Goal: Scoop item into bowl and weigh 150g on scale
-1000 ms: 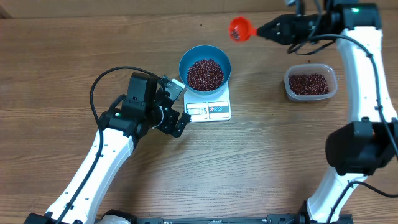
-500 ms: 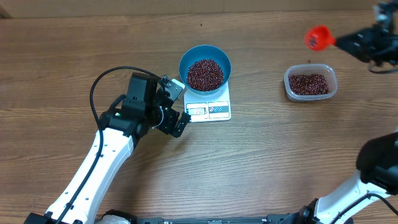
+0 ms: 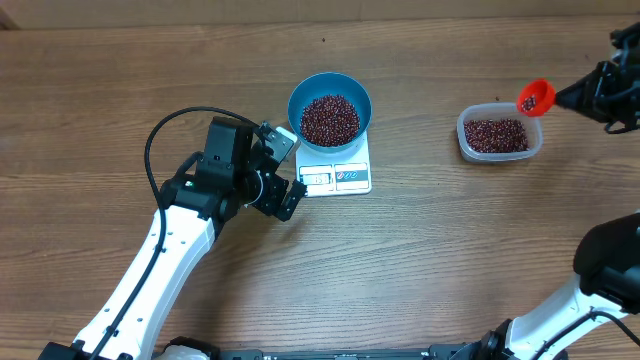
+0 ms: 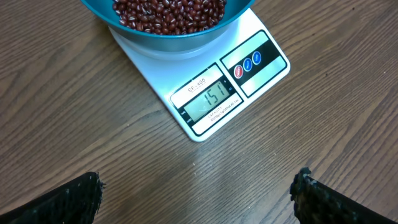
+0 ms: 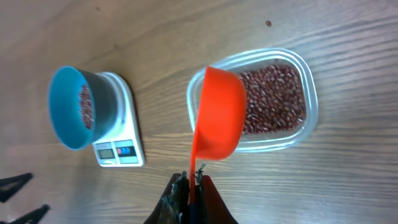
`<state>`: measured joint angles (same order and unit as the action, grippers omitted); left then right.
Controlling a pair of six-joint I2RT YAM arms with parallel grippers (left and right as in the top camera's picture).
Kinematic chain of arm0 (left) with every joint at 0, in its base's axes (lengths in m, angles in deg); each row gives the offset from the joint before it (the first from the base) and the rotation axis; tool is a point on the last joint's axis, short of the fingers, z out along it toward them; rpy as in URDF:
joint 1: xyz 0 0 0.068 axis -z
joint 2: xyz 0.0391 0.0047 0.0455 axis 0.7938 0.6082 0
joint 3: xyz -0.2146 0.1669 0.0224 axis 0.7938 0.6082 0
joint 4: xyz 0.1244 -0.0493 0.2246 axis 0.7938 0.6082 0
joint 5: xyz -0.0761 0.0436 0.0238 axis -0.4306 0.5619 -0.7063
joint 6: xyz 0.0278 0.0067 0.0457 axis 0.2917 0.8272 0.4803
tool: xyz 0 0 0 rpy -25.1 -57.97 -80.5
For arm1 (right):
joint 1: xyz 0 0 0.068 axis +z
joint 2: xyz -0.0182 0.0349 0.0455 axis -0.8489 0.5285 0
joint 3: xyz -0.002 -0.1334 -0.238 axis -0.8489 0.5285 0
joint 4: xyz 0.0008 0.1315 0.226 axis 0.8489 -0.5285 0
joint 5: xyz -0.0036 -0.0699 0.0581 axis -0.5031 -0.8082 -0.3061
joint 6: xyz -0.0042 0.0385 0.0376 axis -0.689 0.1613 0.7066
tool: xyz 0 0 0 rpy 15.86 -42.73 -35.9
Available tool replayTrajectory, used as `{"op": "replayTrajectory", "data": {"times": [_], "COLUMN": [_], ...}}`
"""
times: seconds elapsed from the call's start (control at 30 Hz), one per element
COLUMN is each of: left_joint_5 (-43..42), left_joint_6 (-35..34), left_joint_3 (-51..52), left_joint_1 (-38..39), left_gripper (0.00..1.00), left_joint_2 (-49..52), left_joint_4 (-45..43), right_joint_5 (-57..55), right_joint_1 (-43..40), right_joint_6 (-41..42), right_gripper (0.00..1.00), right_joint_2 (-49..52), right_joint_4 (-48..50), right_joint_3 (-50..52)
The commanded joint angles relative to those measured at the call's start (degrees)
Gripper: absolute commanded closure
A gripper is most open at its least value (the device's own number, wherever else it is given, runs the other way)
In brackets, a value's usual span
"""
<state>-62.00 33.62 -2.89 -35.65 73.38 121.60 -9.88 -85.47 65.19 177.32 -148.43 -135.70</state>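
Wood-grain table (image 3: 100,100) runs under everything. Your left gripper (image 4: 196,202) hangs at the scale's 8 o'clock with its fingers spread wide and empty; keep it there, off the platform, so its camera can read the display (image 4: 208,102), which seems to say 151. The scale (image 3: 338,176) carries the blue bowl (image 3: 350,80) toward its 12 o'clock end, and the beans (image 3: 330,119) are heaped inside. Well off at 3 o'clock sits the clear tub (image 3: 464,138) with the spare beans. Your right gripper (image 5: 189,190) is clamped tight on the handle of the orange scoop (image 3: 536,97), which is above the tub's 1 o'clock corner with a few beans in it. Tip slowly over the tub's middle, then take only a bean or two from the bowl.
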Motion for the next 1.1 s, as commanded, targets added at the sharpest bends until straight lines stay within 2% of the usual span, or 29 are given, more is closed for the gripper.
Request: {"op": "replayTrajectory", "data": {"times": [0.0,0.2,0.4,0.7,0.83,1.07], "left_joint_5": [-0.1,-0.1,-0.1,-0.1,-0.1,-0.1], "left_joint_6": [-0.6,-0.6,-0.6,-0.6,-0.6,-0.6], "left_joint_3": [0.1,0.1,0.1,0.1,0.1,0.1], "left_joint_1": [0.0,0.0,0.0,0.0,0.0,0.0], "left_gripper": [0.01,0.00,0.00,0.00,0.00,0.00], "left_joint_2": [0.4,0.4,0.4,0.4,0.4,0.4], "left_joint_4": [0.0,-0.1,0.0,0.0,0.0,0.0], "right_joint_5": [-5.0,-15.8,-26.6,-30.7,-37.9,-53.2], "right_joint_1": [1.8,6.6,12.7,14.7,16.6,25.4], "right_joint_6": [0.7,5.2,5.2,5.2,4.3,3.7], "right_gripper": [0.96,0.96,0.96,0.96,0.96,0.96], "right_joint_2": [-1.6,-1.6,-1.6,-1.6,-1.6,-1.6], "right_joint_4": [1.9,6.5,8.1,8.5,7.9,7.2], "right_joint_3": [2.9,5.7,5.7,5.7,5.7,5.8]}}
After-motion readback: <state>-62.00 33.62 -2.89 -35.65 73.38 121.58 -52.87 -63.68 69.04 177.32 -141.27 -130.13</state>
